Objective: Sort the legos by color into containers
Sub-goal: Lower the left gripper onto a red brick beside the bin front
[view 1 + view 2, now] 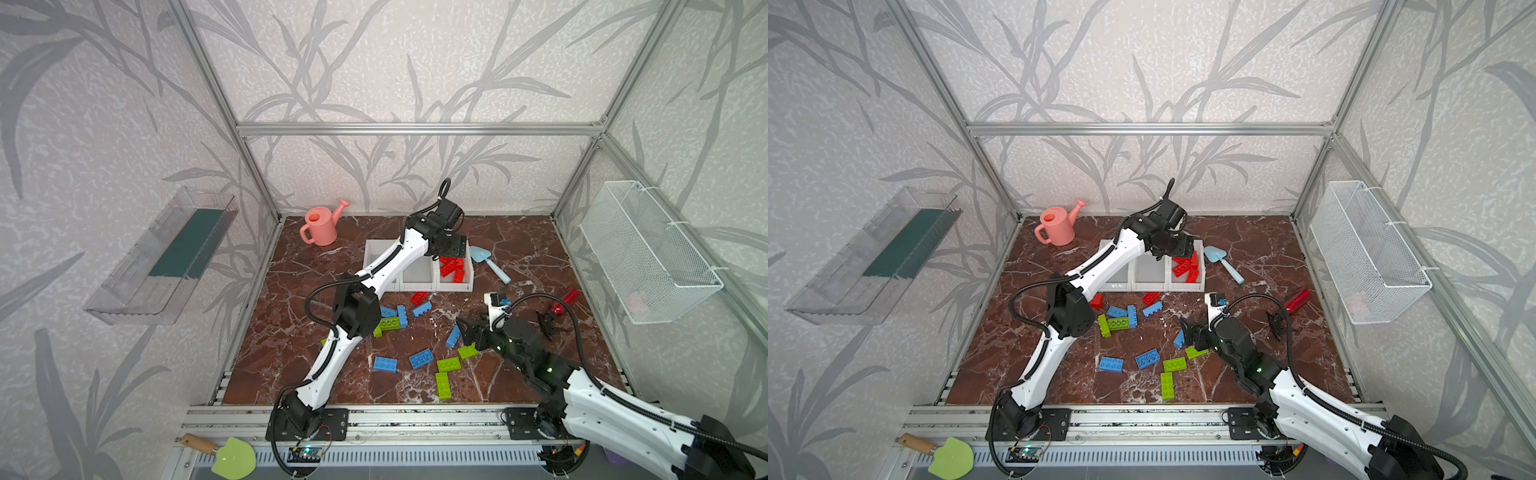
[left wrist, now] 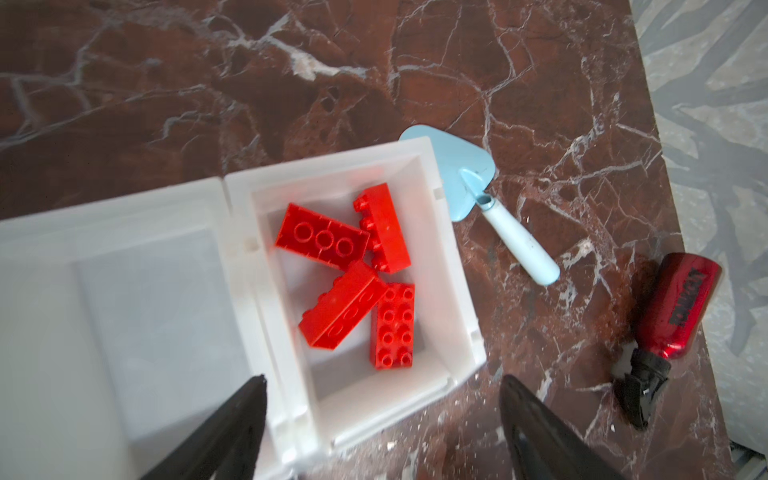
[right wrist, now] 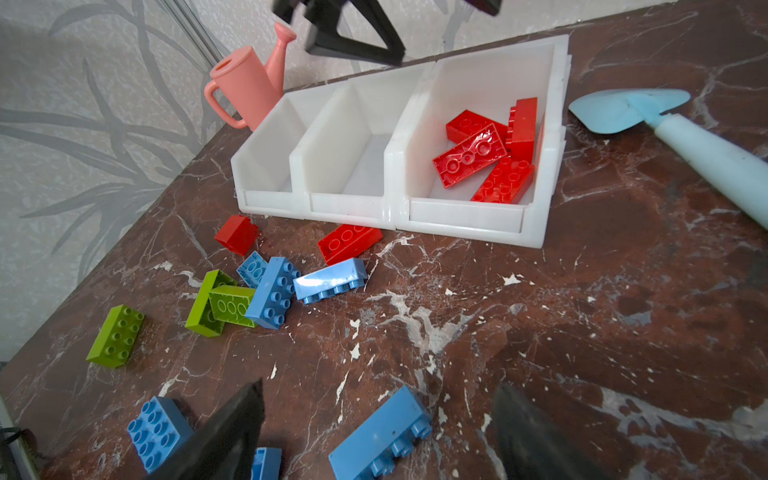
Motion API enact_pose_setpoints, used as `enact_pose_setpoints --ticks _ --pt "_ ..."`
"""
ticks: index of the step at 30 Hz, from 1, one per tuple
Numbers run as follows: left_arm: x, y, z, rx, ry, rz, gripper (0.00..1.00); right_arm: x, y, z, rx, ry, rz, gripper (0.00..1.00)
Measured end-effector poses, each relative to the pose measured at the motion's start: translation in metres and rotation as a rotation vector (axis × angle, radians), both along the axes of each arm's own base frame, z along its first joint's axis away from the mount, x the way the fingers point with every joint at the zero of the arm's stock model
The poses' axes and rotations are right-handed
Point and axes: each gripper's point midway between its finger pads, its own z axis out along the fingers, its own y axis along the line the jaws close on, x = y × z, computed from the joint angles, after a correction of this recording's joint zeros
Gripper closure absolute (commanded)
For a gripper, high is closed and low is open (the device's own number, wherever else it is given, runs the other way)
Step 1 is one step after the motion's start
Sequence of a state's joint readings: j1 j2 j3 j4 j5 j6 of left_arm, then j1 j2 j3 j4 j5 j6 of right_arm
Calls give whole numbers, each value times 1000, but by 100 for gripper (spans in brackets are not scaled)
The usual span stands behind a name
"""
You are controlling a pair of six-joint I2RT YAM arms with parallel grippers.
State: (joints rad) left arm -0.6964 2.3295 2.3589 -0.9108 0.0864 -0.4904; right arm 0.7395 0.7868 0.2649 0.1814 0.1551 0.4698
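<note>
Left gripper (image 2: 382,380) hangs wide open, empty, over the end bin (image 2: 451,249) of the containers (image 3: 353,203), where 4 red legos (image 2: 328,241) lie. Right gripper (image 3: 378,386), also open and empty, hovers before the containers over a blue lego (image 3: 380,432).

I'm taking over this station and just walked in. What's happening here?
Legos are being sorted by colour. The left gripper hangs open above the end bin, which holds four red bricks; the other two bins are empty. The right gripper is open, close over a blue brick. Two red bricks, plus the blues and greens, lie on the table.
</note>
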Motion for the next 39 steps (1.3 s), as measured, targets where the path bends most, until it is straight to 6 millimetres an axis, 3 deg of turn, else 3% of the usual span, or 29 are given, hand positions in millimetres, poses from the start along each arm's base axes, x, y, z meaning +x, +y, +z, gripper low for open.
enact_pose_setpoints --ticks 6,10,15,21,24,28,33,39 --pt "-34 57 44 11 -73 85 14 4 17 8 -35 59 56 13" --pt "-54 99 56 19 -115 161 14 10 38 24 -65 79 97 13" --pt "-75 165 43 47 -113 286 17 16 62 31 -91 111 142 13" --pt "-109 236 -4 130 -45 406 24 25 90 31 -118 164 204 13" --pt "-126 253 -27 184 -9 423 25 30 102 33 -117 175 232 13" --pt "-133 262 -47 237 26 426 18 28 111 25 -117 205 269 13" --pt "-127 263 -67 280 55 415 15 23 117 20 -106 229 308 13" --pt "-118 270 -90 301 101 430 19 16 120 13 -87 238 340 13"
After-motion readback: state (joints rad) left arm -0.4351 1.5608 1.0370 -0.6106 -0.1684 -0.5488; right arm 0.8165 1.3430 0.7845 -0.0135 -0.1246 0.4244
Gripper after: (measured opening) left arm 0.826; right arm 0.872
